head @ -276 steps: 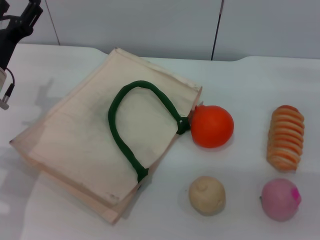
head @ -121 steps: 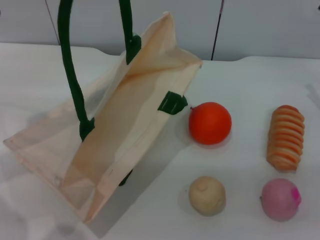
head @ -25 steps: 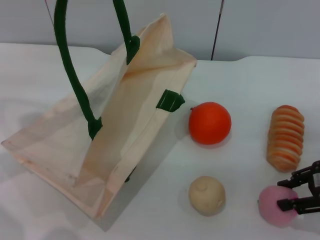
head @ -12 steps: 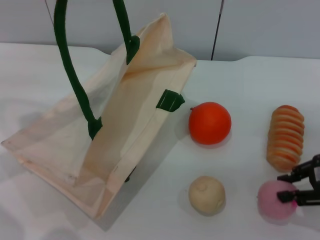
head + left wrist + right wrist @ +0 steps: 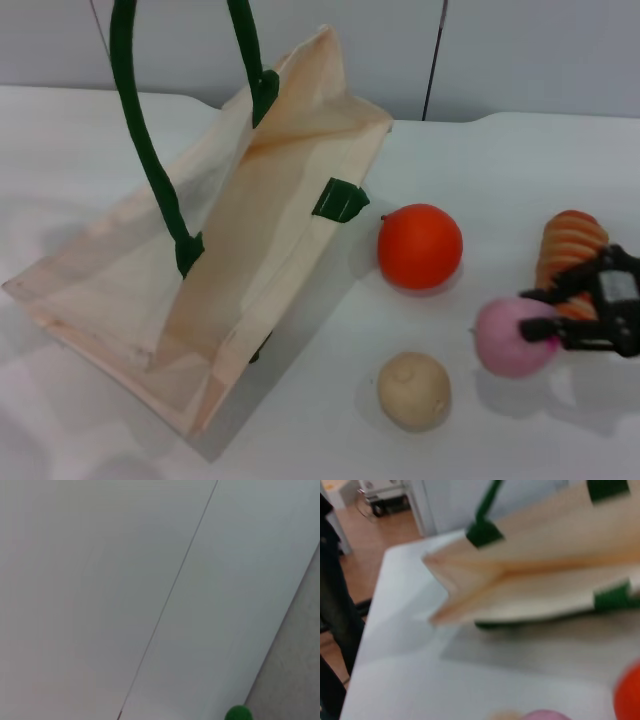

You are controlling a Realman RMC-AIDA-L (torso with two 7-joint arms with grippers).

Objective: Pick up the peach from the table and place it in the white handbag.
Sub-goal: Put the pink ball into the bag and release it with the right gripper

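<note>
I've got the right claw (image 5: pixel 545 322) clamped on the peach (image 5: pixel 510 337), lifted off the desk (image 5: pixel 480 170), shadow under it, hanging just in front of the ridged orange pastry (image 5: pixel 570 243) and to the right of the beige ball (image 5: pixel 414 391).

Risks as I judge them: grip sits on the peach's right side only, so a fast swing could roll it out of the fingers. The orange ball (image 5: pixel 420 246) lies right on the straight path to the white handbag (image 5: pixel 250 250); if I travel low I clip it or shove it into the bag. The bag mouth is held open only by the green handles (image 5: pixel 140 130) pulled up out of the head view; left claw itself isn't visible, cannot tell its state. If that hold slackens, the mouth collapses.

Room: bare desk between the two balls and in front of the bag, decent gap. The bag's open edge faces right and up, near the orange ball. Desk back edge is well behind. Going high over the orange ball looks like the safer route.
</note>
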